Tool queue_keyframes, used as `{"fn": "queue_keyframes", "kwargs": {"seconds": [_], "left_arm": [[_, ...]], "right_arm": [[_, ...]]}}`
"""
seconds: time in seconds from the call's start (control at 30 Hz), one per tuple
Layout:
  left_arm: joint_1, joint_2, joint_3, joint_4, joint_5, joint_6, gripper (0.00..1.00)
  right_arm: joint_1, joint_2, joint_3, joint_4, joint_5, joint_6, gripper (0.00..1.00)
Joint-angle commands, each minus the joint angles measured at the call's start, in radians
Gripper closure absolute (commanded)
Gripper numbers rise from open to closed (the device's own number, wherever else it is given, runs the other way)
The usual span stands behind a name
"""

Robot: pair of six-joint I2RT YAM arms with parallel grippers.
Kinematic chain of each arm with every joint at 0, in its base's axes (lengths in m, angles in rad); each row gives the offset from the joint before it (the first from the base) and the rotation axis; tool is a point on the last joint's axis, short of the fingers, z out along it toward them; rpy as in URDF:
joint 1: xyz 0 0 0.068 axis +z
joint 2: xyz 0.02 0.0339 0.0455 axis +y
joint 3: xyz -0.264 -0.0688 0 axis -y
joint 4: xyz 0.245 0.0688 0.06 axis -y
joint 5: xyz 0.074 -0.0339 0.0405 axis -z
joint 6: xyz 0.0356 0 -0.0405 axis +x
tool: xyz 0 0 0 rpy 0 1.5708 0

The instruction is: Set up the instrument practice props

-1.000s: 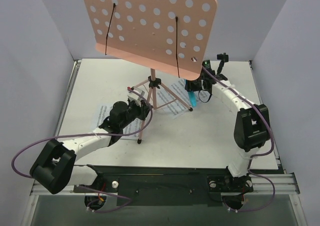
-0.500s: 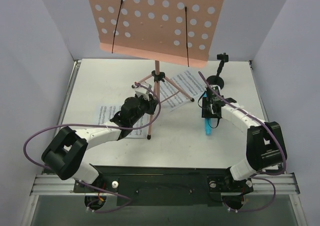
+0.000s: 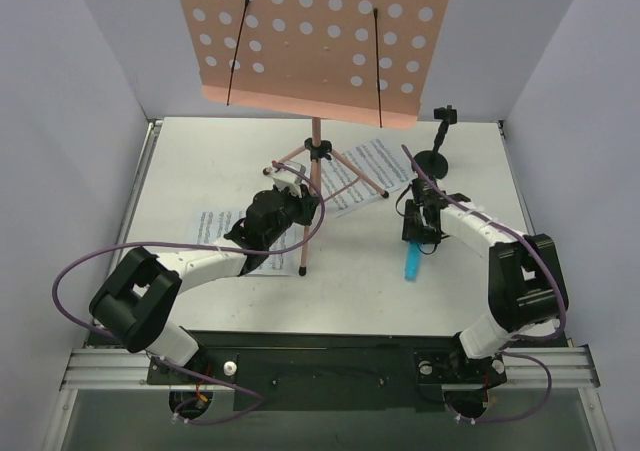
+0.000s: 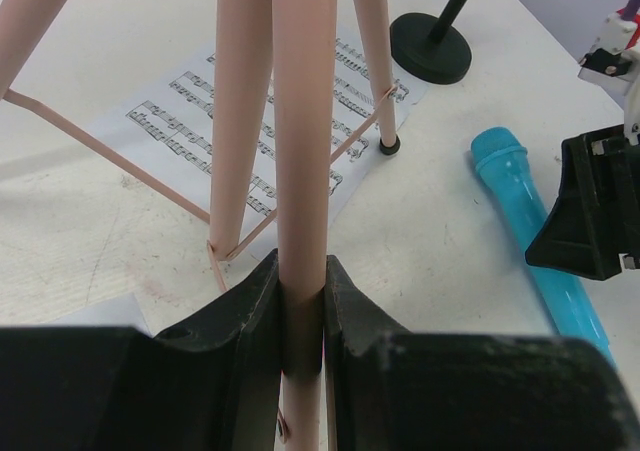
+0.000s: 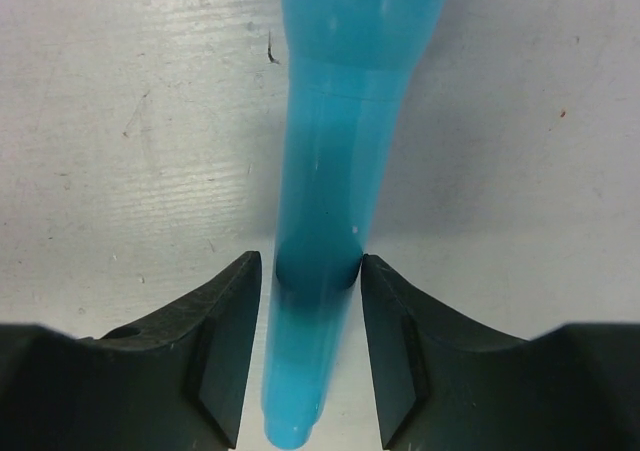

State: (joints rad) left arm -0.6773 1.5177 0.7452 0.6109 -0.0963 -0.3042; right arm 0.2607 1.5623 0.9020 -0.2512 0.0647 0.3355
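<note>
Two arms, two separate jobs at this timestamp.

Left gripper: clenched on a pink tube of the music stand, the near leg as best I can tell. Both jaws press flat against the tube. I judge the hold is there to steady the stand: the perforated desk is large and sits high on thin legs, so it would tip easily. All visible feet rest on the table.

Right gripper: jaws straddle the blue microphone, which lies flat on the table pointing away from me. The wrist view shows a sliver of table between one jaw and the body, so I read this as a released grip, not a pinch.

Mic stand: upright at the far right, well apart from the microphone, clip unfilled.

Sheet music: one page lies under the far tripod legs, the other beside the left arm. Neither is on the desk yet.

Judgement: early stage. Microphone likely needs a re-grasp at a better angle before it goes into the clip.
</note>
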Motion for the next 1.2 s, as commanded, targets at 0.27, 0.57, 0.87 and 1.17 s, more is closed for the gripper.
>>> {"fn": "queue_keyframes", "kwargs": {"seconds": [0.27,0.57,0.87,1.17], "left_arm": [[0.002,0.016,0.052,-0.026,0.026,-0.082,1.00],[0.002,-0.013,0.079,-0.039,0.083,-0.089,1.00],[0.015,-0.065,0.036,-0.079,0.150,-0.049,1.00],[0.050,-0.113,0.020,-0.065,0.184,-0.072,1.00]], "right_arm": [[-0.008,-0.080,0.008,-0.054,0.007,0.005,0.46],[-0.011,-0.228,0.000,0.058,-0.039,0.042,0.44],[-0.012,0.053,0.293,0.064,-0.055,0.059,0.44],[-0.043,0.329,0.520,0.056,-0.098,0.141,0.45]]}}
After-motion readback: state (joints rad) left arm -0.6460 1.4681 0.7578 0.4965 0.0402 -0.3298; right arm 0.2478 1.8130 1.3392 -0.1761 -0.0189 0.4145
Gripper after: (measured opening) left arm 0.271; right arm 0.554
